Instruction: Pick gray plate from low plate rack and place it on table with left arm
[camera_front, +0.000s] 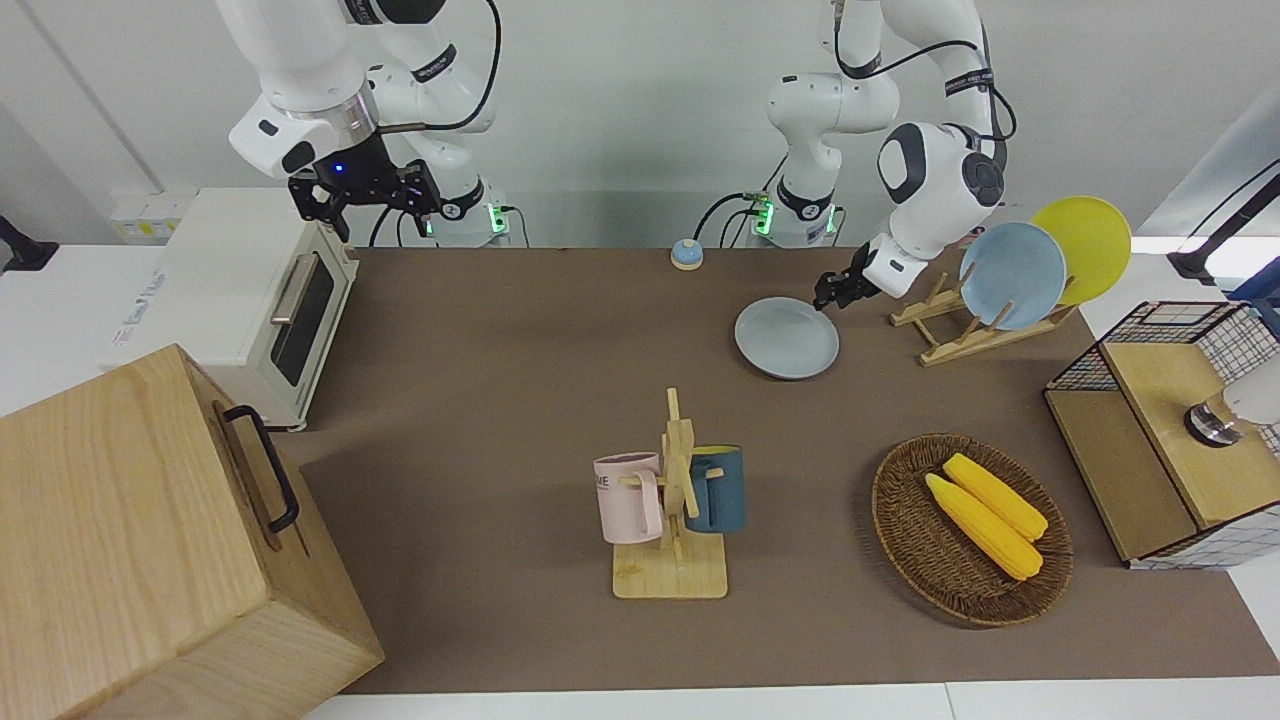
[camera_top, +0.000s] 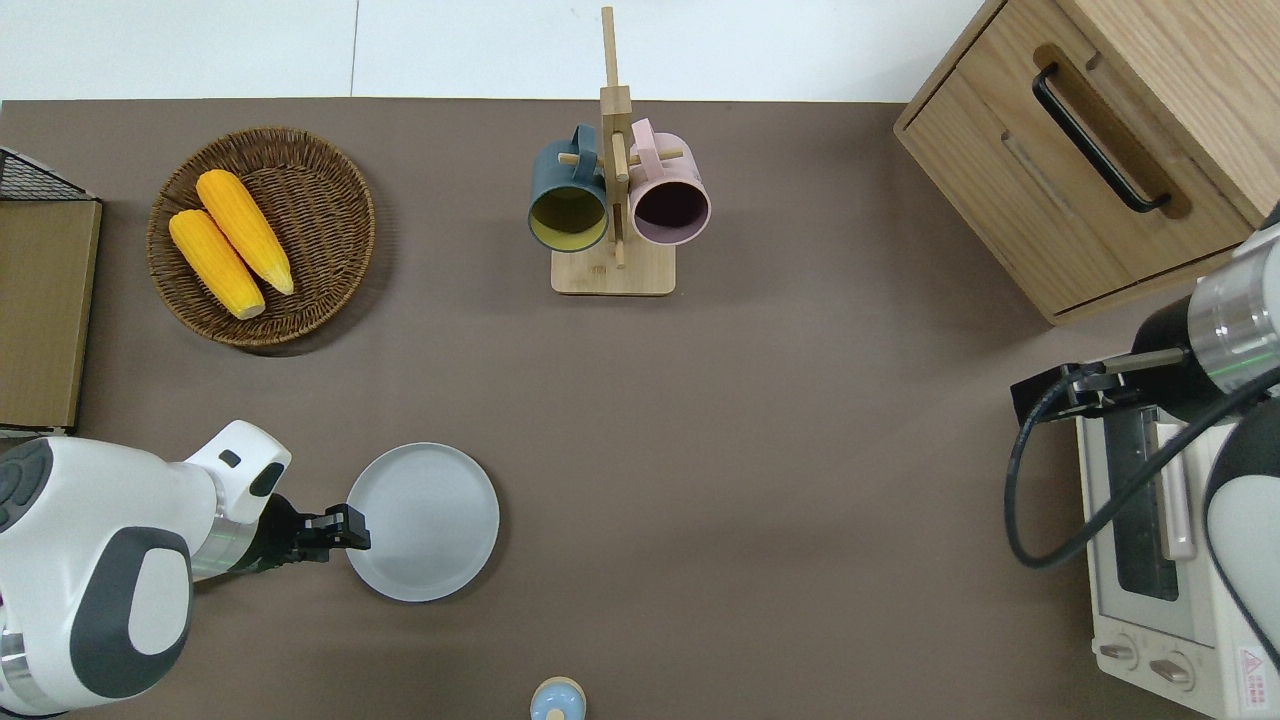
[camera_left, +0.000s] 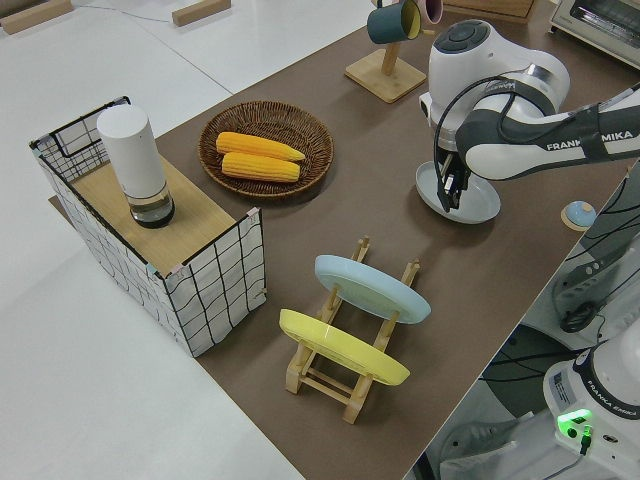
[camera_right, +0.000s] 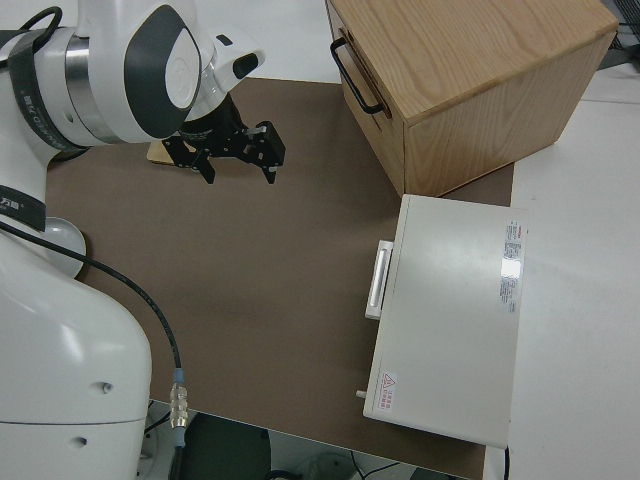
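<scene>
This is a robot lab set up like a kitchen. Two white arms (camera_front: 930, 170) are fixed at a table (camera_front: 500, 340) with a brown mat, before a plain white wall. On the table stand kitchen props: a toaster oven (camera_front: 250, 300), a mug stand (camera_front: 672, 500), a plate rack (camera_front: 965, 325), a basket of corn (camera_front: 970, 530).

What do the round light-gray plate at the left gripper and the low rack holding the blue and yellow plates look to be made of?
The round light-gray plate, its rim at the left gripper: probably ceramic or melamine, with a smooth, uniform, softly matte surface; which of the two cannot be told. The low light-wood plate rack: pale unpainted wood, perhaps bamboo, with slatted rails and slanted pegs. The right arm is parked.
</scene>
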